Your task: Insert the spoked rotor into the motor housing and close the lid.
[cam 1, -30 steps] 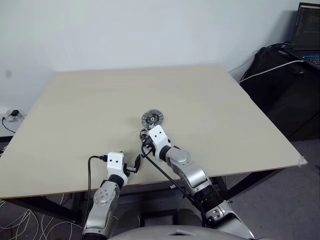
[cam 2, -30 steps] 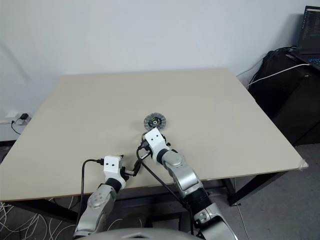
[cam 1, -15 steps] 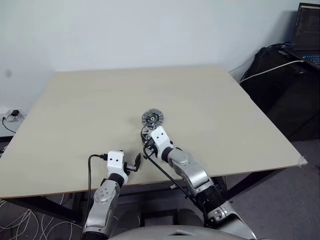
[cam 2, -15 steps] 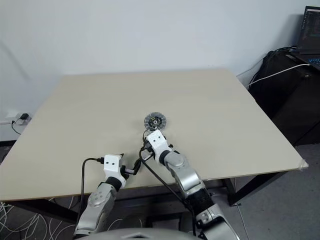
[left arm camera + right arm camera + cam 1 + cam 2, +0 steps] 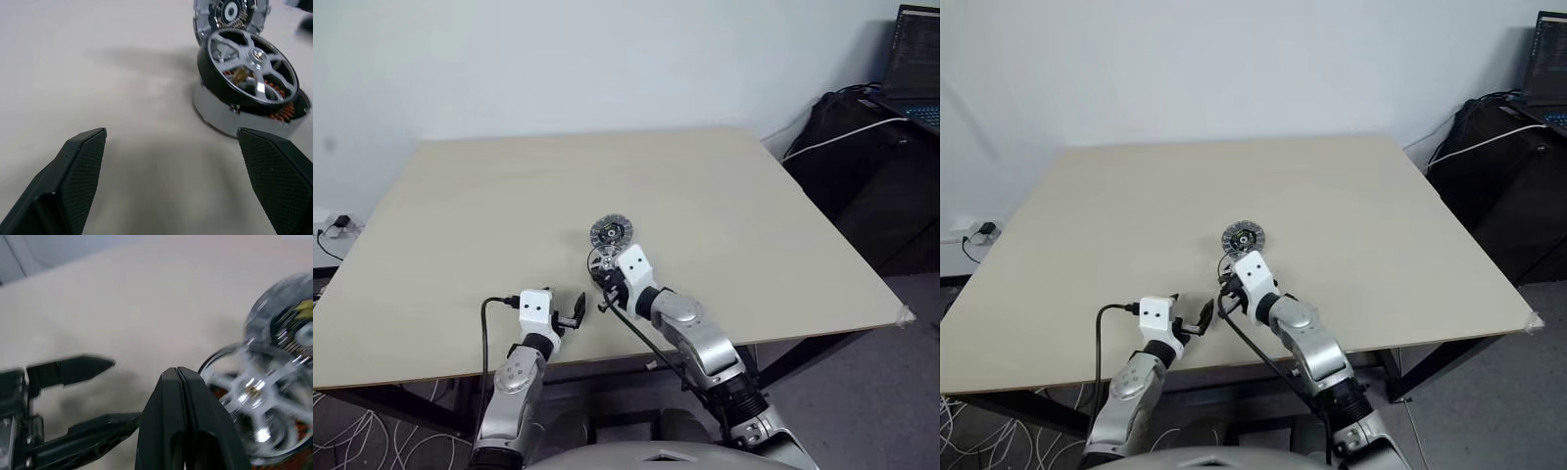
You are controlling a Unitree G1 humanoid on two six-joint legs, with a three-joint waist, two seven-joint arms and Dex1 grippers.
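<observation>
Change: my right gripper (image 5: 178,374), fingers pressed together and empty, has lifted off the rotor (image 5: 248,66).
Left gripper (image 5: 173,142): spread wide.
Hidden: housing (image 5: 230,113) coils mostly under the tilted rotor; lid (image 5: 230,12) cut off.

tabletop (image 5: 724,206): pale beige wood, spreading ahead of and to both sides of the grippers
laptop (image 5: 915,64): open, screen lit, far off past the right gripper's side
black bag (image 5: 862,166): under the laptop
white cable (image 5: 832,137): draped across the bag
wall socket (image 5: 337,225): plug in it, far left of the left gripper
</observation>
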